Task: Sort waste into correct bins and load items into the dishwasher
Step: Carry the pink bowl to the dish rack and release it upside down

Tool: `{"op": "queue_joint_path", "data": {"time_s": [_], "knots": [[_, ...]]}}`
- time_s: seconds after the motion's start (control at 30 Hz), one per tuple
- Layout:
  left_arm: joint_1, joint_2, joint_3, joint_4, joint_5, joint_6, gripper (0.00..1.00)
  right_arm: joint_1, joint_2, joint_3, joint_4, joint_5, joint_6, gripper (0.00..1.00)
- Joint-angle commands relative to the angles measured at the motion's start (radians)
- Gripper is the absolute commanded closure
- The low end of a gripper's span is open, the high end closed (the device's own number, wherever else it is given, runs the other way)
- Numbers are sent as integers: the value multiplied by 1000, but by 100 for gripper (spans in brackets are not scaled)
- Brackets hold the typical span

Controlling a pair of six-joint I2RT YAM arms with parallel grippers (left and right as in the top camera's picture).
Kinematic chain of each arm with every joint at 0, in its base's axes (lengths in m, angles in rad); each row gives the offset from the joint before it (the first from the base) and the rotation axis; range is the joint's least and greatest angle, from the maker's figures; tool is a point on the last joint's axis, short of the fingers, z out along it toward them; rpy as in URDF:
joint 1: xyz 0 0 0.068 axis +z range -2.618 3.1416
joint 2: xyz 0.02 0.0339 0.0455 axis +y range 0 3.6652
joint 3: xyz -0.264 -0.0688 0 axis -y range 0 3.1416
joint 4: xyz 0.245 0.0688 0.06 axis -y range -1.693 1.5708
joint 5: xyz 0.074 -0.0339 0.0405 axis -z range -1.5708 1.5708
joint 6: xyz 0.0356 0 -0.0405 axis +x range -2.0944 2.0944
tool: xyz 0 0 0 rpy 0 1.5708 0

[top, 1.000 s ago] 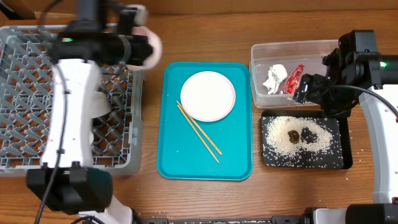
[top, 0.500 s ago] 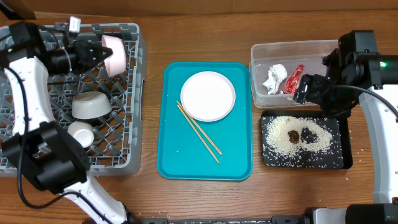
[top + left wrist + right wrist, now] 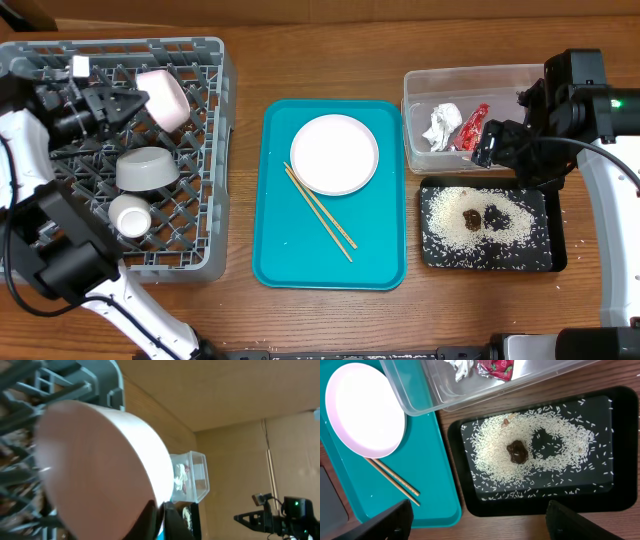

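Robot lab bench, staged as a mock kitchen clean-up, not a real kitchen. Bare wooden table, no sink, no counter, no appliances. Two robot arms are mounted at the near edge, the left arm white and black, the right arm with a lit green indicator and a loose black cable. Plain brown cardboard panels stand behind the far side as a backdrop. Props are laid out in a neat row: grey dish rack left, teal tray centre, clear tub far right, black tray near right.
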Motion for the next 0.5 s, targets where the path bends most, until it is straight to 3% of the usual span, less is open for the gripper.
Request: {"op": "queue_joint_path", "data": {"time_s": [0.0, 0.03, 0.07, 0.17, 0.3, 0.47], "knots": [[52, 16, 2, -27, 23, 21, 53, 3, -3, 19, 1, 5, -1, 14], [65, 16, 2, -48, 24, 21, 39, 3, -3, 19, 1, 5, -1, 14], [78, 16, 3, -72, 24, 21, 33, 3, -3, 19, 1, 6, -1, 14], [110, 14, 3, -140, 23, 50, 2, 3, -3, 19, 1, 6, -1, 14], [126, -21, 3, -217, 18, 136, 0, 3, -3, 19, 0, 6, -1, 14], [112, -135, 3, -228, -93, 140, 0, 3, -3, 19, -17, 43, -1, 13]]}}
